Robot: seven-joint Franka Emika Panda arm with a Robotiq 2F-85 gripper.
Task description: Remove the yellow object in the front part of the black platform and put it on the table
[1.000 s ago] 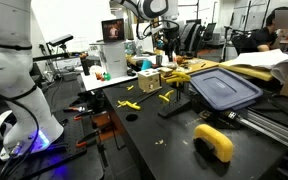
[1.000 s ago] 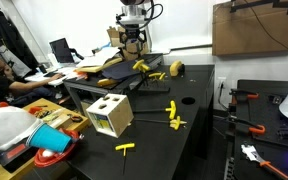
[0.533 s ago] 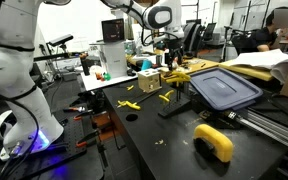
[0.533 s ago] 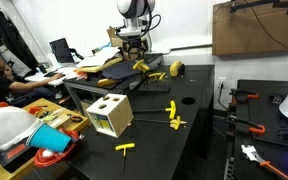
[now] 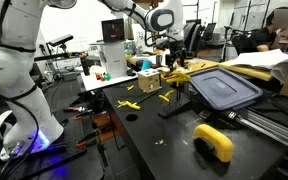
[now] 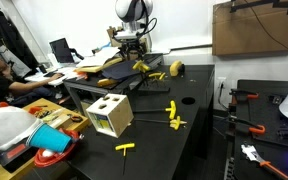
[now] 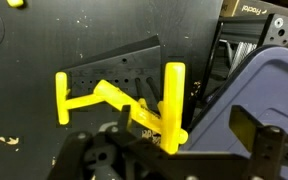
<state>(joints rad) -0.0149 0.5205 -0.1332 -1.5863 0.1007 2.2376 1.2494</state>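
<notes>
A: Black gripper spread wide, empty. Yellow object sits betw. jaws, on black platform.
B: Prob. light, stiff plastic, slick. Pinch its straight bar crosswise. Table beyond for set-down.

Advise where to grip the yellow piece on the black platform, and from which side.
Take the yellow piece by its long straight bar, from above, jaws across the narrow width. It seems to stand upright in the black platform, both long sides exposed, under the open gripper. The grey-blue lid sits close on one side; clearance may be tight.
</notes>
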